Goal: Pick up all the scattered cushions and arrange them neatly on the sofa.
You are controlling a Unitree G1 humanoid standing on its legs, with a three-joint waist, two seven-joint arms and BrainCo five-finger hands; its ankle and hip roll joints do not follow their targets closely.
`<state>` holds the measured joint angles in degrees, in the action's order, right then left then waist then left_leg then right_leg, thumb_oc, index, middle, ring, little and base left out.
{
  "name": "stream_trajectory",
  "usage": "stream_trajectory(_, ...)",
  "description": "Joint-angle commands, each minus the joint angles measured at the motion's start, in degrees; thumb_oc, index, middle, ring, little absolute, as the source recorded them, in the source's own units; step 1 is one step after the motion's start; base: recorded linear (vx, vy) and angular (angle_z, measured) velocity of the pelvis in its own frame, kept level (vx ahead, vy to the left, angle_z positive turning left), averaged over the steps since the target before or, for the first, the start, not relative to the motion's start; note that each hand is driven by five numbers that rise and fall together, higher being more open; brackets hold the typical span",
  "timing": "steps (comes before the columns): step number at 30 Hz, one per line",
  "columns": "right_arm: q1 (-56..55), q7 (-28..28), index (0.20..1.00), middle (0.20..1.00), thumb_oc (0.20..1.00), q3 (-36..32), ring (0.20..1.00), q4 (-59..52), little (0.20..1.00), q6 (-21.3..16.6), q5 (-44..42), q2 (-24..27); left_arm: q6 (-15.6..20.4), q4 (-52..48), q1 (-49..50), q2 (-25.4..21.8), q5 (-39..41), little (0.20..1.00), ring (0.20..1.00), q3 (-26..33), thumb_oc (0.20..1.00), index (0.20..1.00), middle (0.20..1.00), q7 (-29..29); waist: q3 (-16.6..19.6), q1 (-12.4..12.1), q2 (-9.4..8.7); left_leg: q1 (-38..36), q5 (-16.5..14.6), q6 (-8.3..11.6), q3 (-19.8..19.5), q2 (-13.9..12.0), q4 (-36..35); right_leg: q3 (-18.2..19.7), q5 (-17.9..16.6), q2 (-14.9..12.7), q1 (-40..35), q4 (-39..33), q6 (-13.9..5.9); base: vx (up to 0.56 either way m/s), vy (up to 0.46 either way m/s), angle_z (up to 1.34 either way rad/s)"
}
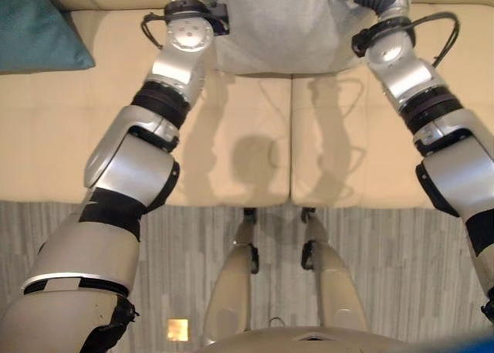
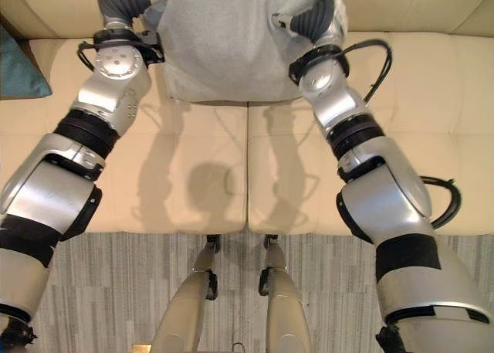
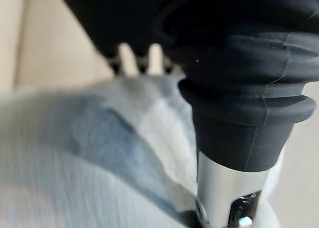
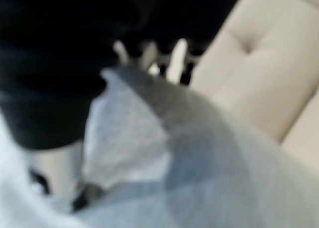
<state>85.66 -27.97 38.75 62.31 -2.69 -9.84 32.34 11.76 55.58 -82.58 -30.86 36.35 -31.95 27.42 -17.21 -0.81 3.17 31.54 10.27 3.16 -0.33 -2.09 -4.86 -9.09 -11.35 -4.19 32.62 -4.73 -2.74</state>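
A light grey cushion [image 2: 231, 36] stands on the seat in the middle of the cream sofa [image 1: 231, 137], in front of the backrest. My left hand [image 2: 123, 1] is letting go of its left edge and my right hand [image 2: 312, 13] is letting go of its right edge. In the left wrist view the thumb [image 3: 224, 188] is in front of the grey cushion's [image 3: 99, 153] face while the fingers [image 3: 134, 58] reach behind its edge. The right wrist view shows the same opening grip, with fingers [image 4: 174, 58] behind the grey fabric [image 4: 199, 163]. A teal cushion [image 1: 35, 25] leans at the sofa's far left.
The two cream seat pads meet at a seam [image 2: 247, 175] below the grey cushion. A striped grey rug [image 1: 386, 252] runs along the sofa's front edge, with a small bright square [image 1: 177, 329] on it.
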Motion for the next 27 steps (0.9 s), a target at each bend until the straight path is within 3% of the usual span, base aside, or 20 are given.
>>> stream_trajectory(1,5.8,-0.3,1.000,1.000,1.000,0.6,1.000,0.6,1.000,-1.5,-1.0,-1.3,3.0,2.3,-5.7,-2.2,-2.0,1.000,1.000,-0.9,1.000,1.000,1.000,-1.1,0.6,-0.3,-1.65,-2.7,0.1,4.07,-3.4,0.3,-0.1,0.3,2.5,-2.7,-0.3,5.1,-6.28,0.02,-0.013,0.11)
stream_trajectory(10,3.6,-0.1,1.000,1.000,1.000,-0.5,1.000,-0.1,1.000,-1.9,-4.3,8.4,4.0,1.5,0.7,-10.2,1.4,1.000,1.000,2.9,1.000,1.000,1.000,-2.4,1.8,-0.7,-2.49,-4.4,0.0,4.34,-3.8,0.3,-0.1,-0.5,2.1,-2.6,-3.7,3.2,-6.50,0.00,0.001,0.10)
stream_trajectory(11,1.1,0.3,1.000,1.000,1.000,-1.6,1.000,-1.9,1.000,-2.1,-4.2,10.1,4.4,-1.6,4.2,-11.7,1.1,1.000,1.000,4.3,1.000,1.000,1.000,-2.9,2.0,-0.8,-2.67,-5.0,-0.2,4.36,-3.8,0.3,-0.1,-0.5,2.2,-2.6,-4.5,3.0,-6.51,0.00,0.000,0.00)
stream_trajectory(12,-6.1,1.7,1.000,1.000,1.000,-4.4,1.000,-8.9,1.000,-3.1,-3.4,13.0,5.7,-10.9,13.9,-13.1,0.4,1.000,1.000,8.1,1.000,1.000,1.000,-4.1,2.1,-0.9,-3.03,-6.9,-0.8,4.31,-3.6,0.2,-0.1,-1.0,2.4,-2.4,-6.5,2.6,-6.32,0.00,0.000,0.00)
stream_trajectory(13,-6.7,1.6,1.000,1.000,1.000,-4.6,1.000,-9.3,1.000,-2.9,-3.3,12.9,5.5,-11.5,14.7,-13.1,0.2,1.000,1.000,8.3,1.000,1.000,1.000,-3.9,2.3,-0.9,-3.04,-7.1,-0.8,4.30,-3.6,0.2,-0.1,-1.0,2.4,-2.4,-6.7,2.5,-6.33,0.04,-0.002,-0.01)
stream_trajectory(15,-16.5,4.1,1.000,1.000,1.000,-7.6,1.000,-16.3,1.000,-3.8,-1.6,15.9,6.0,-19.7,25.9,-14.7,-1.1,1.000,1.000,12.7,1.000,1.000,1.000,-6.2,2.5,-0.9,-3.41,-9.5,-1.7,4.32,-3.4,0.0,-0.1,-1.0,3.0,-2.2,-9.3,2.3,-6.15,0.05,-0.004,0.02)
stream_trajectory(18,-34.9,6.6,1.000,1.000,1.000,-17.1,1.000,-26.1,1.000,-5.1,1.1,16.5,5.9,-31.9,44.9,-13.8,-3.0,1.000,1.000,21.3,1.000,1.000,1.000,-8.0,3.3,-0.9,-3.85,-12.8,-2.8,4.21,-3.0,-0.3,-0.1,-1.3,3.9,-2.2,-12.8,2.1,-5.95,0.08,-0.005,-0.01)
stream_trajectory(19,-45.2,8.8,1.000,1.000,1.000,-21.7,1.000,-29.5,1.000,-5.1,3.9,16.9,5.8,-36.3,55.7,-11.3,-2.4,1.000,1.000,26.0,1.000,1.000,1.000,-10.1,4.0,-0.8,-4.14,-14.8,-3.1,4.08,-2.9,-0.3,-0.1,-1.7,4.7,-2.3,-15.1,2.1,-5.80,0.10,-0.009,0.00)
stream_trajectory(23,-60.1,11.4,1.000,1.000,1.000,-27.6,1.000,-32.7,1.000,-5.3,7.4,13.2,4.4,-39.7,70.2,-5.1,-3.5,1.000,1.000,30.2,1.000,1.000,1.000,-12.6,5.3,-0.9,-4.50,-18.4,-4.0,3.94,-2.7,-0.5,-0.1,-2.3,5.8,-2.2,-18.8,1.8,-5.81,0.07,-0.015,0.00)
stream_trajectory(26,-74.2,15.9,1.000,1.000,1.000,-31.7,1.000,-29.7,1.000,-4.9,11.3,7.3,1.0,-33.8,83.2,1.0,-8.4,1.000,1.000,33.0,1.000,1.000,1.000,-17.1,8.0,-0.7,-4.75,-22.8,-4.6,3.70,-2.6,-0.7,-0.1,-2.8,7.0,-1.7,-23.5,1.1,-5.69,0.07,-0.019,-0.01)
stream_trajectory(27,-74.3,15.9,1.000,1.000,1.000,-31.7,1.000,-29.8,1.000,-4.9,11.3,7.3,1.0,-33.8,83.3,1.0,-8.4,1.000,1.000,33.0,1.000,1.000,1.000,-17.1,8.0,-0.7,-4.75,-23.0,-4.6,3.71,-2.6,-0.7,-0.1,-2.8,7.0,-1.7,-23.7,1.0,-5.69,0.00,0.000,0.00)
